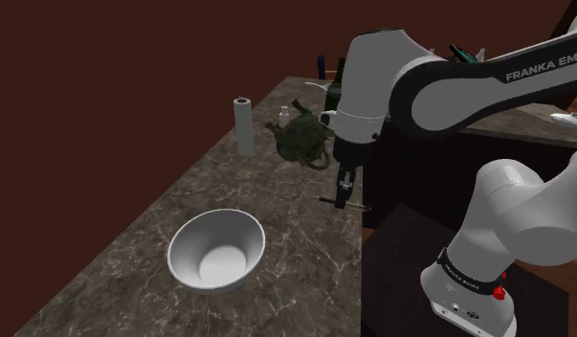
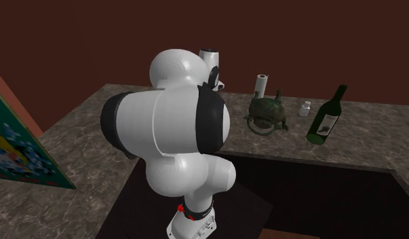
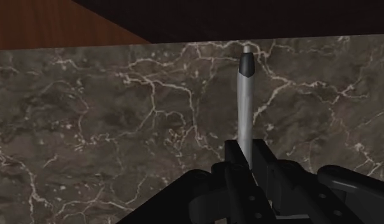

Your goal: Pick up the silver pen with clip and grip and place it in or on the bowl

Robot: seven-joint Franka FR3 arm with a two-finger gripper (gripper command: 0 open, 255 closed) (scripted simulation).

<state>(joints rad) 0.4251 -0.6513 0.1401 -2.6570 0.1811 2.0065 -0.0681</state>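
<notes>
clasping silver pen (image 3: 246, 95) between fingers (image 3: 233, 158) (its rear end sticking out past them), over dark veined counter (image 3: 88, 127)

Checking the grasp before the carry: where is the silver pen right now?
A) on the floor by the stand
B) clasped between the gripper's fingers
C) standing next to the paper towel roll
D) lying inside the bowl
B: in the wrist view the gripper has its two black fingers clasped on the silver pen over the marbled counter; the shoulder view shows the bowl apart from it.
</notes>
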